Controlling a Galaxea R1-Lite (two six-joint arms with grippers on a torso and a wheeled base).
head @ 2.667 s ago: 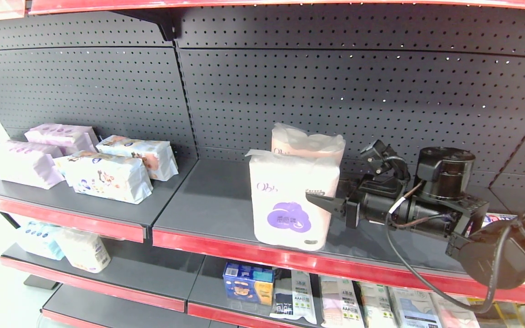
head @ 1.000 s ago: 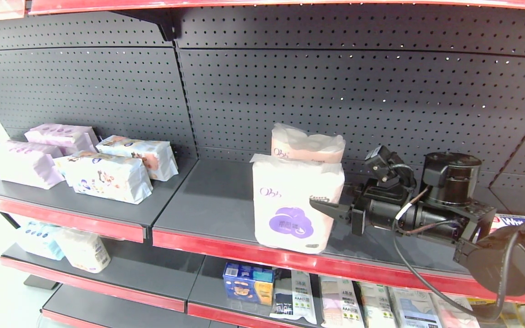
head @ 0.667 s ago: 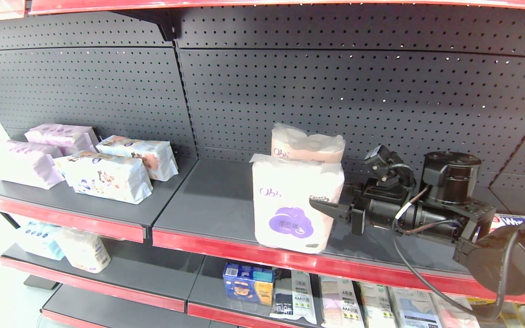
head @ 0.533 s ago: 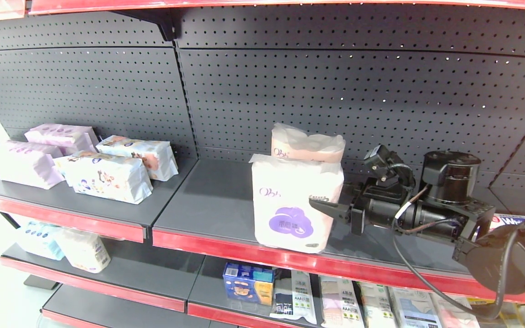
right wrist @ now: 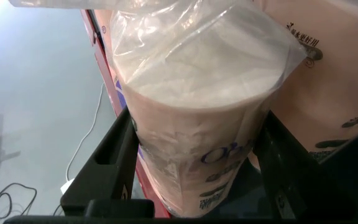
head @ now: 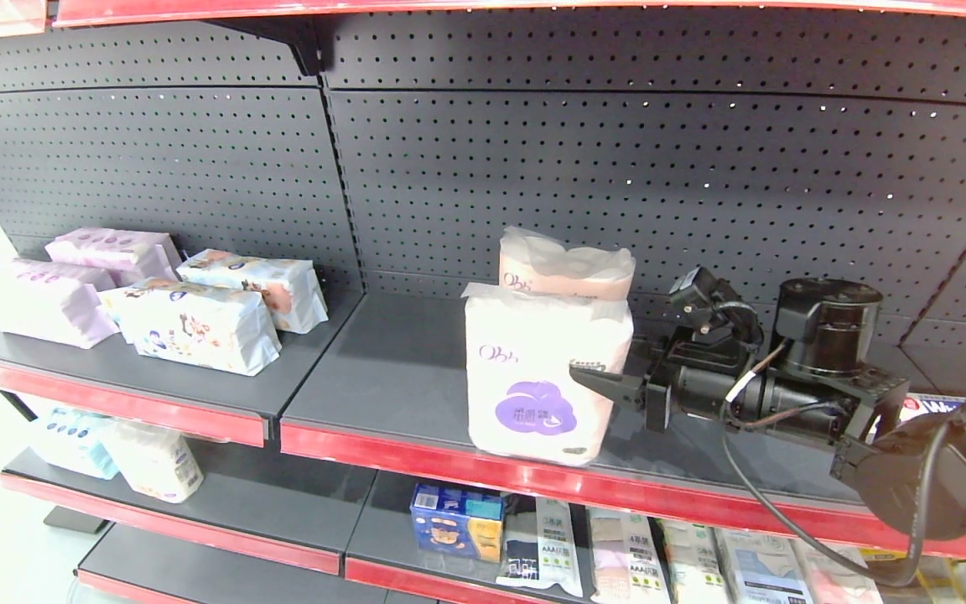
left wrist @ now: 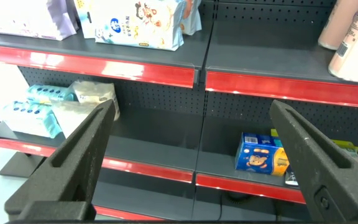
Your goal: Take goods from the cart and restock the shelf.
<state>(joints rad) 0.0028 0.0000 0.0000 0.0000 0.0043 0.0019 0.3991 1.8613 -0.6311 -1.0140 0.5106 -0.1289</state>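
A white toilet paper pack (head: 533,377) with a purple print stands upright near the front edge of the dark shelf (head: 391,377). A second, pinkish pack (head: 565,267) stands right behind it. My right gripper (head: 609,384) comes in from the pack's right side, level with its middle, and is shut on the front pack. In the right wrist view the pack (right wrist: 204,106) fills the gap between the black fingers (right wrist: 120,155), with the gripper (right wrist: 197,146) around it. My left gripper (left wrist: 191,155) hangs open and holds nothing, in front of the lower shelves.
Flat tissue packs (head: 198,323) and purple packs (head: 38,298) lie on the shelf's left section. The stretch between them and the toilet paper is bare. A blue box (head: 458,520) and bagged goods sit on the shelf below. A perforated back wall (head: 617,168) closes the rear.
Since the earliest frame the front pack and my right gripper have shifted slightly right and down onto the shelf. Over the last second nothing has visibly moved.
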